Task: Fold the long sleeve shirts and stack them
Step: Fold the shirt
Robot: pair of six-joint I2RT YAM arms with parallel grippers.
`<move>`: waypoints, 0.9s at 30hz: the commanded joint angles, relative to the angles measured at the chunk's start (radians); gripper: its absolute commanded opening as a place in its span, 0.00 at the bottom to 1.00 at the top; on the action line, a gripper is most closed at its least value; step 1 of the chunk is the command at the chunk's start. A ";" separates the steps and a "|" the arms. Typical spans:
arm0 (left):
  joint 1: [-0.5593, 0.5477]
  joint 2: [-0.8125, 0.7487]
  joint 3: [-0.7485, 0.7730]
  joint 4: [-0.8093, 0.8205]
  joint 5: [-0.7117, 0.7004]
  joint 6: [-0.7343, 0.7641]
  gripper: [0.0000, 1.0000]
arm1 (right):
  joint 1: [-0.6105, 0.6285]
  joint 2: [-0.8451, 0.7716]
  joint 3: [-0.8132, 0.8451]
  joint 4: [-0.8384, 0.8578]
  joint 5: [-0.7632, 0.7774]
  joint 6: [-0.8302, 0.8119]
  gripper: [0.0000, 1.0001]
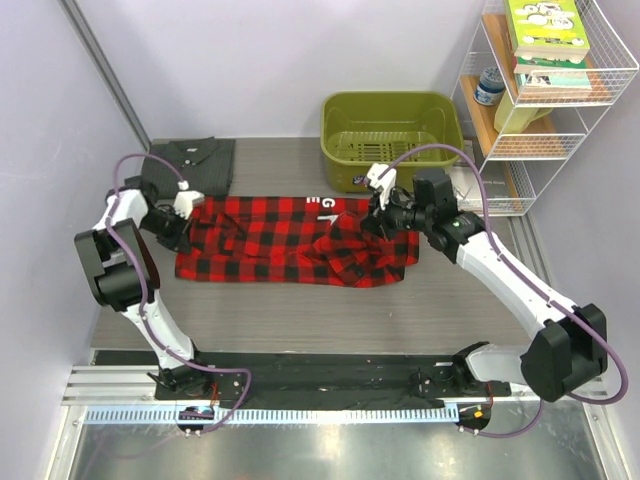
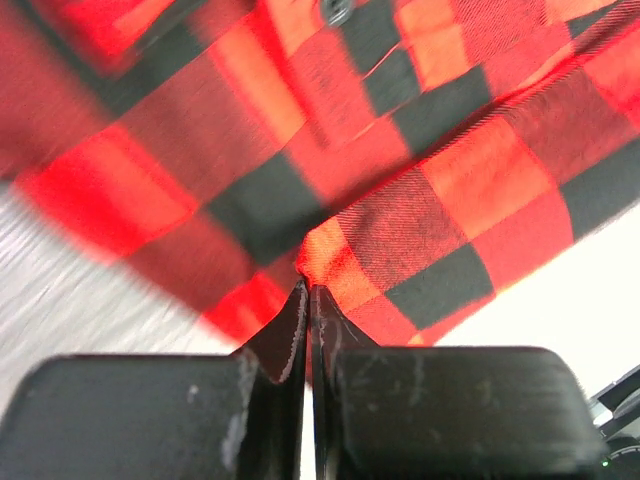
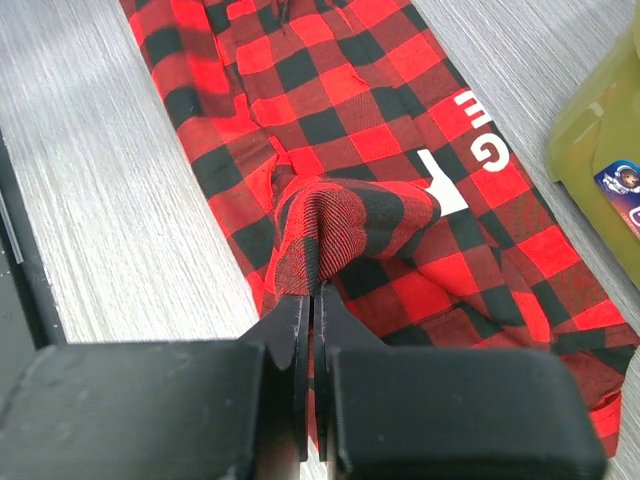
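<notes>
Left hand (image 2: 308,292): pinched shut on plaid shirt (image 1: 280,245), 9 o'clock edge | right hand (image 3: 313,297): clamped on bunched fold, 3 o'clock | fold half-done at centre of worktop (image 1: 300,305), unstacked | grey shirt (image 1: 195,160): folded, 11 o'clock

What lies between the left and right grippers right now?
Only the red-and-black plaid shirt, lying rumpled on the table between the left gripper and the right gripper, each shut on a fold of it. The top view shows this.
</notes>
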 commanded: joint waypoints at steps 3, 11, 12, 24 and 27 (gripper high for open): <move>0.093 -0.100 -0.005 -0.021 0.103 0.062 0.00 | 0.006 0.051 0.078 0.002 0.007 -0.034 0.01; 0.101 -0.088 -0.069 0.056 0.122 0.075 0.01 | 0.006 0.151 0.149 -0.012 0.090 -0.020 0.01; 0.102 -0.090 -0.073 0.062 0.128 0.079 0.01 | 0.006 0.151 0.155 -0.015 0.105 -0.018 0.01; 0.184 -0.168 -0.077 -0.004 0.369 0.246 0.00 | -0.026 -0.073 0.031 -0.086 0.039 -0.147 0.01; 0.196 -0.157 -0.057 -0.029 0.415 0.263 0.00 | -0.028 -0.093 0.008 -0.080 0.050 -0.166 0.01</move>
